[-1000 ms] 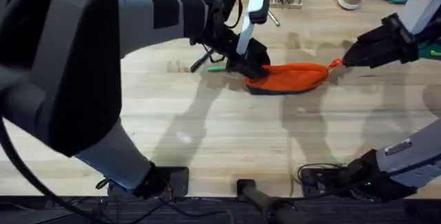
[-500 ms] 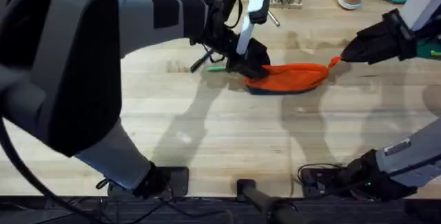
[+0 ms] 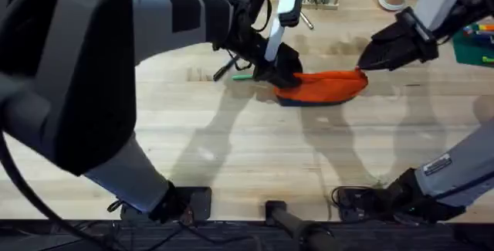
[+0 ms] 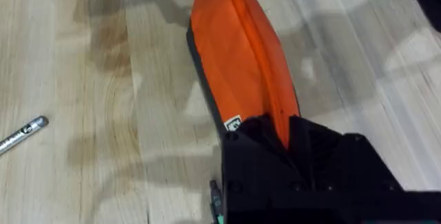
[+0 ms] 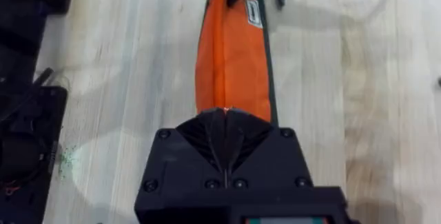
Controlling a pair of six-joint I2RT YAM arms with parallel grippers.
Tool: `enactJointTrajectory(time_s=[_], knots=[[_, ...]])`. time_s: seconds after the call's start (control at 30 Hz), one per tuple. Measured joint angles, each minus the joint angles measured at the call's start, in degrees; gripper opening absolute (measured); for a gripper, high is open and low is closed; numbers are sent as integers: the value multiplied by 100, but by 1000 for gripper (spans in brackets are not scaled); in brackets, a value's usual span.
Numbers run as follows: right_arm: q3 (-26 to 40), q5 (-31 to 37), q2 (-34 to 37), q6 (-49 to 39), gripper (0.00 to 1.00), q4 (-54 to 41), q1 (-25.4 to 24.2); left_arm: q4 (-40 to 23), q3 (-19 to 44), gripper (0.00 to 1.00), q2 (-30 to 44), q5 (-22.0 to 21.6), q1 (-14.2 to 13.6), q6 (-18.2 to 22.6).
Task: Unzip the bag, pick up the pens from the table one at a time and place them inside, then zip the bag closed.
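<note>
Orange bag (image 3: 323, 86) lies on the table (image 3: 255, 150), each end effector (image 3: 279, 76) (image 3: 363, 64) clamped on one end.

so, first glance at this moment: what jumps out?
The bright orange bag lying mid-table, pinched at both ends: the left claw clamps its left end and the right claw closes on the orange pull at its right tip. The left arm looms large and dark across the overhead view's left side. A green pen peeks out just left of the bag.
</note>
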Motion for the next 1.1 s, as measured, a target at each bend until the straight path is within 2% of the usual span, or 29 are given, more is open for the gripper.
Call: enactJointTrajectory(time_s=[0.67,1.1], knots=[[965,-22,2,-4,29,0,1323,0,0,44,0,-7,-2,0],[1410,-46,2,-22,30,0,1518,2,0,44,0,-9,-7,0]])
